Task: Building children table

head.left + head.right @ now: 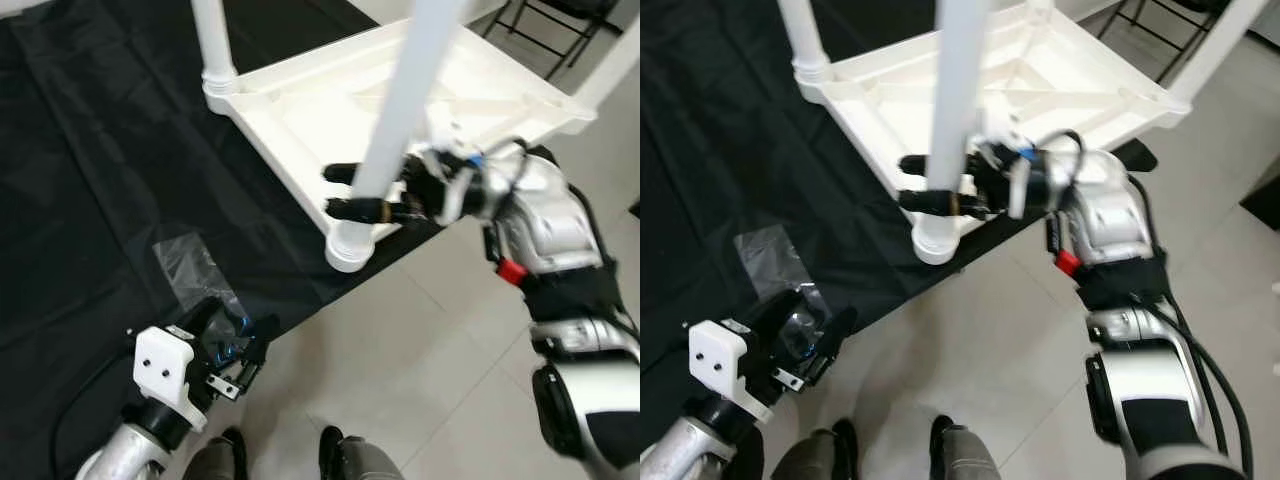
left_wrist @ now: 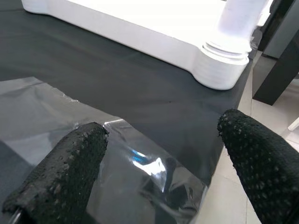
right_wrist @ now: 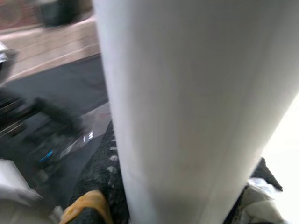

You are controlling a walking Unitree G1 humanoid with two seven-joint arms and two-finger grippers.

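Firmly, the right pincer (image 1: 352, 192) clamped the white plastic table leg (image 1: 400, 110) just above its corner socket on the upturned white plastic table (image 1: 300, 110), at the black sheet's (image 1: 80, 180) edge. Beyond lay bare tiled floor (image 1: 400, 350). The left pincer (image 1: 240, 345) hung open over clear plastic wrap (image 1: 190, 265).

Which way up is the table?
Upside down: the table lies top-down on the black sheet, legs pointing up. The right gripper clamps the near leg.
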